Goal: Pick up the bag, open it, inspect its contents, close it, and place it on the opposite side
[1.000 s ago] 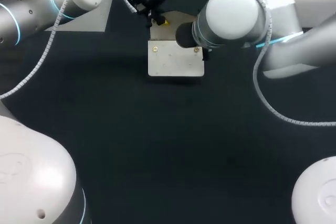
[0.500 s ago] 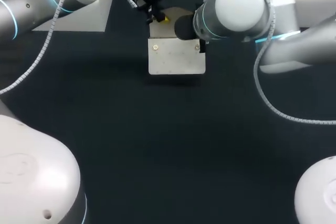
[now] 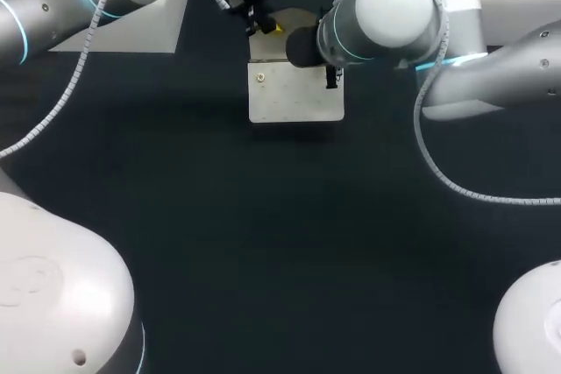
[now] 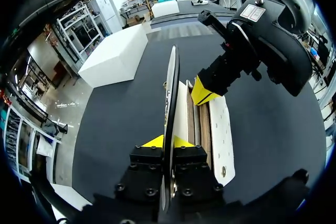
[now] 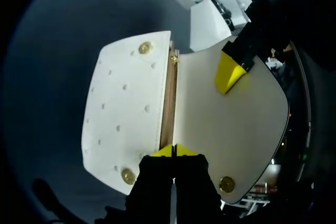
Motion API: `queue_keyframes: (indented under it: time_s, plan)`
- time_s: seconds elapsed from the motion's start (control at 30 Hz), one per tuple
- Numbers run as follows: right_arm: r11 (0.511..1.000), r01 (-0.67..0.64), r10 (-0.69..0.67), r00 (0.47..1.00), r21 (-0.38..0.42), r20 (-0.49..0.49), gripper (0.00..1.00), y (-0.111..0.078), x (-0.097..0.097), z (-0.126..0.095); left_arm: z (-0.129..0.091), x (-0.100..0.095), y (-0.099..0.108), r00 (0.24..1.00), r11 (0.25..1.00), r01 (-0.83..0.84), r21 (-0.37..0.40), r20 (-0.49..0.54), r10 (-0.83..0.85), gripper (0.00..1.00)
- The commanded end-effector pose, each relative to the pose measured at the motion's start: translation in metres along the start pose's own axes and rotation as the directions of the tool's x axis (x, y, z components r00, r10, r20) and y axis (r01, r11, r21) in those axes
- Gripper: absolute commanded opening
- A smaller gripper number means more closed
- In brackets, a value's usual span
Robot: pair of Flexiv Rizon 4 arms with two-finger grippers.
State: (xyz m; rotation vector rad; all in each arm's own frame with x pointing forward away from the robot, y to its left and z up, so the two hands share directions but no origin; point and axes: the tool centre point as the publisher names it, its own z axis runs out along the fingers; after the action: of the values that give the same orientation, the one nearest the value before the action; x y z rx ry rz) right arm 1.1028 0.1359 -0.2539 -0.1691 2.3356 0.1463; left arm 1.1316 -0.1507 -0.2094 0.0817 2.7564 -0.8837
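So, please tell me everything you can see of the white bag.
The bag is a flat cream-white pouch, leather-like, over the far side of the dark table. Its front carries small raised dots and round gold fasteners at the corners. It is open: the flap, smooth and plain inside, is lifted away, and a brown inner edge shows at the mouth. The left gripper is shut on the flap's edge; the right gripper pinches the rim of the mouth. Its contents are not visible.

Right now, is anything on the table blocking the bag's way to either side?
Nothing visible does. The left gripper holds the bag's raised flap, and the right gripper holds its body edge. Beside it lies only dark table.
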Motion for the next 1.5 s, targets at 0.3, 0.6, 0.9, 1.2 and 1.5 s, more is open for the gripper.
queue_keyframes:
  time_s: [0.3, 0.6, 0.9, 1.2, 1.5]
  plan:
    - [1.000, -0.007, 0.007, 0.999, -0.002, -0.039, 0.00, 0.004, 0.015, 0.004, 0.000, -0.003, 0.002, 0.999, 0.999, 0.037, 0.034, 0.017, -0.038, 0.00]
    - [1.000, -0.010, 0.009, 0.998, -0.010, -0.067, 0.00, 0.009, 0.030, 0.003, -0.003, -0.007, -0.003, 0.998, 0.997, 0.050, 0.055, 0.026, -0.051, 0.00]
    - [1.000, -0.020, 0.021, 0.998, 0.007, -0.066, 0.00, 0.004, 0.028, 0.006, -0.006, -0.003, -0.006, 0.999, 0.997, 0.033, 0.070, 0.017, -0.034, 0.00]
    - [0.999, -0.008, 0.008, 1.000, 0.049, -0.010, 0.00, 0.000, 0.010, 0.007, -0.007, 0.002, -0.007, 1.000, 0.998, 0.004, 0.066, 0.007, -0.005, 0.00]
    - [0.999, 0.002, -0.001, 1.000, 0.054, -0.024, 0.00, 0.000, 0.013, 0.015, -0.008, 0.002, -0.006, 1.000, 0.997, 0.015, 0.070, 0.008, -0.016, 0.00]
